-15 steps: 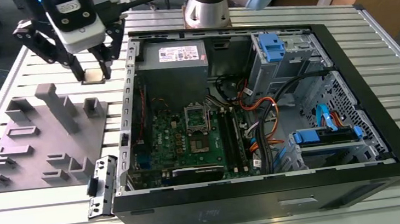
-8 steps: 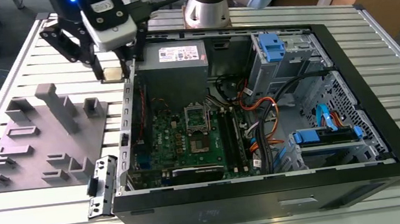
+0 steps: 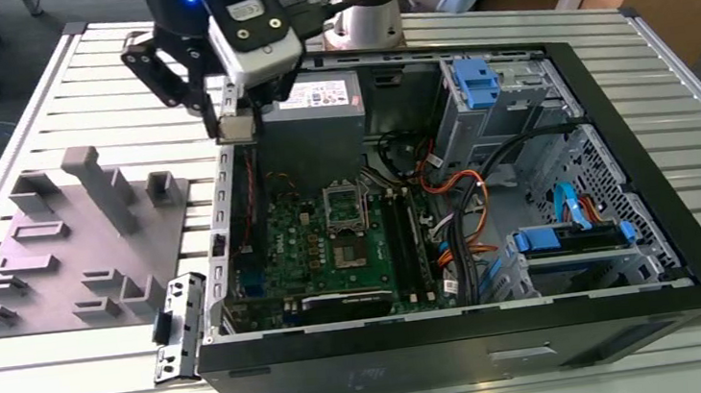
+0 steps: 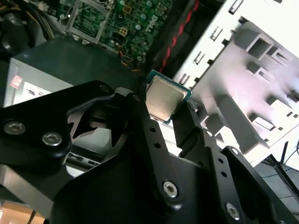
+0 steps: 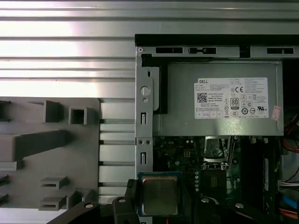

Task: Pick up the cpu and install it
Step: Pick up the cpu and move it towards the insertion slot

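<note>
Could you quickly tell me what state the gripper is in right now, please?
Gripper: shut on the cpu, gripping it by its edges above the edge of the open computer case.

The gripper (image 4: 164, 106) has its black jaws clamped on opposite edges of the cpu (image 4: 164, 97). The chip's silvery lid faces the camera, with its green rim visible along one side. Beyond the chip lies the green motherboard (image 4: 124, 18), with red and black cables (image 4: 180, 30) beside it. A grey power supply (image 4: 56, 65) bearing a label sits near the jaws. A pale grey moulded fixture (image 4: 252, 70) lies opposite.
</note>
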Action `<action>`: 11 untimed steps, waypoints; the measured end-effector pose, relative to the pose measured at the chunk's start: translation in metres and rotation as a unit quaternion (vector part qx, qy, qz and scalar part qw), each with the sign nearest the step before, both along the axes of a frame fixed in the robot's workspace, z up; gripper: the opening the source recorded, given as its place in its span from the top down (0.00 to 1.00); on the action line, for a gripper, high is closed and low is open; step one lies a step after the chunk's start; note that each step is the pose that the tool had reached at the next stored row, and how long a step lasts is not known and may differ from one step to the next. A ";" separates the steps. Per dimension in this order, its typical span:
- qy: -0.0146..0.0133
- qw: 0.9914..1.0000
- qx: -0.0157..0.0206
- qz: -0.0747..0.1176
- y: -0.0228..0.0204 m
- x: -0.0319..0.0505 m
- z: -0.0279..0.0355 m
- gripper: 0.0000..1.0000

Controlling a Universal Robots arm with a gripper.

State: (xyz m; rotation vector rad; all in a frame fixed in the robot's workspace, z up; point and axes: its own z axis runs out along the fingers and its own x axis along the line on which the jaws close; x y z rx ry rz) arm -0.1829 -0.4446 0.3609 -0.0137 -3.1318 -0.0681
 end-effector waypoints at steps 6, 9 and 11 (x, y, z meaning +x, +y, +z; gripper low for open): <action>0.004 1.000 0.000 0.000 0.0000 0.0272 -0.0002 0.53; 0.007 1.000 0.000 0.000 0.0000 0.0391 -0.0002 0.53; 0.009 1.000 0.000 0.000 0.0000 0.0477 -0.0003 0.53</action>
